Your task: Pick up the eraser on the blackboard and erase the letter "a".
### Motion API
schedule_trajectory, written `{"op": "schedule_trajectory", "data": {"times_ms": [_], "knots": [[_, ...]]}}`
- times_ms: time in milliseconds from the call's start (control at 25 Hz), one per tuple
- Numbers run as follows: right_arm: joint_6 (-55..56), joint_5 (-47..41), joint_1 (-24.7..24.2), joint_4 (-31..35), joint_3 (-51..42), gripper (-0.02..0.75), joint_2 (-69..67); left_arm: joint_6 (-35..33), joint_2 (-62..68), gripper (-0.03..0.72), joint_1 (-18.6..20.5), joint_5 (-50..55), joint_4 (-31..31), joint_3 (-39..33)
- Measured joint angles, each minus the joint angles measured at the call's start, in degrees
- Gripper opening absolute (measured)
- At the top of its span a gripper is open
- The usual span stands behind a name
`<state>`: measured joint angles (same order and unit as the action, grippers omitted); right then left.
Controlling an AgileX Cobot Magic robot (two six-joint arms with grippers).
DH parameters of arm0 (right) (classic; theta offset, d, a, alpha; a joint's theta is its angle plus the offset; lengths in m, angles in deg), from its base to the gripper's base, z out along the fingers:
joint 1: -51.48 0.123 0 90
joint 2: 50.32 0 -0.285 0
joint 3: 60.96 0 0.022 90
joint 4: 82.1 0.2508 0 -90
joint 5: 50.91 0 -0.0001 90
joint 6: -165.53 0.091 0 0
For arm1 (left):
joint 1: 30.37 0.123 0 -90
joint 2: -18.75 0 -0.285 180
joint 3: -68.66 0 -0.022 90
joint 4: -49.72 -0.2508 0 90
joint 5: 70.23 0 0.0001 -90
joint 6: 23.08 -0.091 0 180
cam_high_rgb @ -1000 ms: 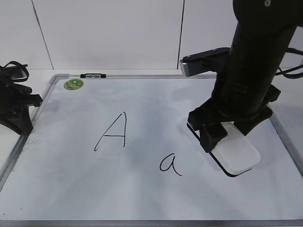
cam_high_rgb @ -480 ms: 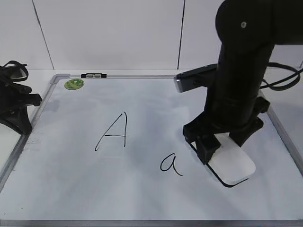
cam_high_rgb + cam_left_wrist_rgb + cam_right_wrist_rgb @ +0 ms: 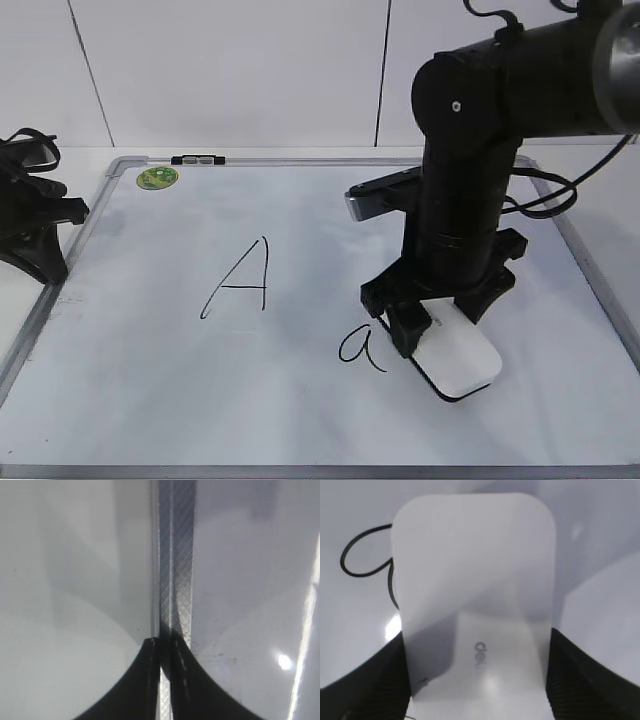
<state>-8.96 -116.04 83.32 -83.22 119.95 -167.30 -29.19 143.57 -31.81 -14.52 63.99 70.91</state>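
We are gripping the eraser (image 3: 458, 365) in our right gripper (image 3: 432, 322), its long axis pointing at the viewer, on the blackboard (image 3: 120, 400). The "a" (image 3: 360, 347) is lying just left of it. Left gripper (image 3: 162, 680) is pinched shut, empty.

White panelled wall (image 3: 230, 70) behind

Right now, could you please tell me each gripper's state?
Left gripper: shut, holding nothing.
Right gripper: shut on the white rounded plastic eraser.
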Motion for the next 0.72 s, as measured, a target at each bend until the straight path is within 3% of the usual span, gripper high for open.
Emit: {"op": "schedule_trajectory", "data": {"times_ms": [480, 720], "knots": [[0.19, 0.97, 0.13, 0.0, 3.17, 0.544, -5.25, 0.0, 0.0, 0.018, 0.0, 0.0, 0.2, 0.0], [0.64, 0.63, 3.17, -2.98, 3.29, 0.543, -5.5, 0.0, 0.0, 0.018, 0.0, -0.1, 0.2, 0.0]]}}
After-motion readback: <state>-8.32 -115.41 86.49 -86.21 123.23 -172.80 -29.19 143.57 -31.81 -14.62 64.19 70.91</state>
